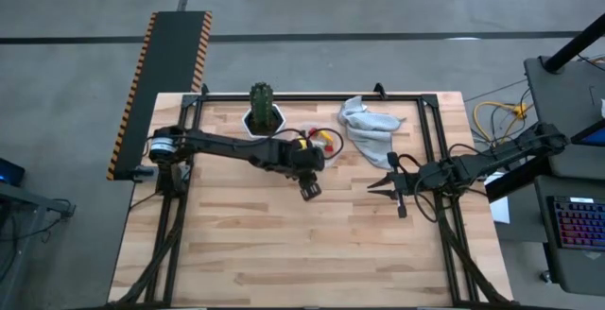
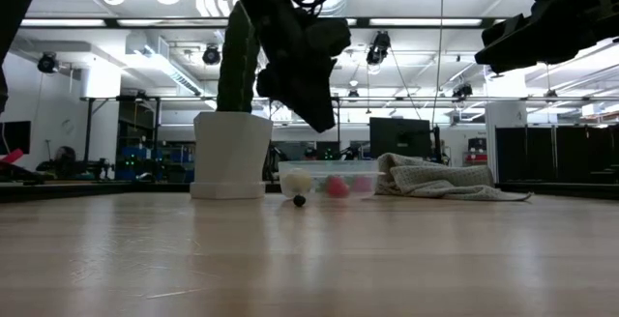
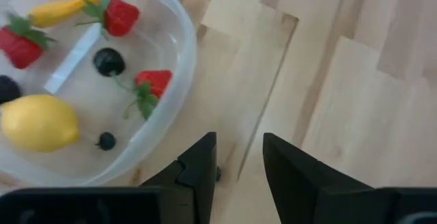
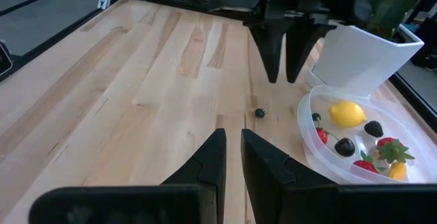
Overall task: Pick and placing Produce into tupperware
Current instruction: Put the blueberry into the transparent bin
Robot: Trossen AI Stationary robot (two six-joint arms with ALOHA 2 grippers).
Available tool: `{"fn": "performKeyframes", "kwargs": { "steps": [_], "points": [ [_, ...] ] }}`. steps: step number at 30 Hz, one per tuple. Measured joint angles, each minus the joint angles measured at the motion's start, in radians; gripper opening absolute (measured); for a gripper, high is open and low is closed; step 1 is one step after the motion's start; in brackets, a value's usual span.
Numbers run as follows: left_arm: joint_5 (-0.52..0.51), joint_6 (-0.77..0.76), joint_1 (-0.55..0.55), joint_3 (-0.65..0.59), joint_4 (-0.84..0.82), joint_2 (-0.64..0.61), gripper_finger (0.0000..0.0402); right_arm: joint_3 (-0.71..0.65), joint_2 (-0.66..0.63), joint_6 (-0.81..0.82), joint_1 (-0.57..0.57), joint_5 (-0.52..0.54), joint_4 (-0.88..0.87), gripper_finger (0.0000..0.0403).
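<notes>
The clear tupperware [image 3: 186, 60] stands on the table near the far edge. It holds a yellow lemon [image 3: 37, 123], red berries [image 3: 153, 82], dark berries [image 3: 108, 61] and a yellow-orange stick [image 3: 65, 7]. One tiny dark berry [image 4: 259, 113] lies loose on the wood just outside the tupperware's near rim. My left gripper [image 3: 239, 166] hangs open above this berry, fingers slanting down, nothing between them. My right gripper [image 4: 233, 156] waits at the table's right, its fingers a narrow slit apart and holding nothing.
A green cactus in a white pot [image 1: 264, 113] stands at the far edge, left of the tupperware. A crumpled grey cloth [image 1: 369, 126] lies to its right. Bare wood spreads over the near half of the table [image 1: 302, 253].
</notes>
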Motion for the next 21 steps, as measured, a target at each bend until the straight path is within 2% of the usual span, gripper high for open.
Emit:
{"fn": "performKeyframes", "kwargs": {
  "steps": [10,15,21],
  "points": [
    [0.04,-0.056,-0.002,-0.01,0.018,0.001,0.0105,0.0,0.0,0.0,0.0,0.0,0.0,0.0038],
    [0.022,-0.168,-0.002,-0.014,-0.074,0.001,0.0105,0.0,0.0,0.0,0.0,0.0,0.0,0.0038],
    [-0.021,-0.236,-0.003,-0.023,-0.089,0.036,0.0105,0.0,0.0,0.0,0.0,0.0,0.001,0.0038]
  ]
}}
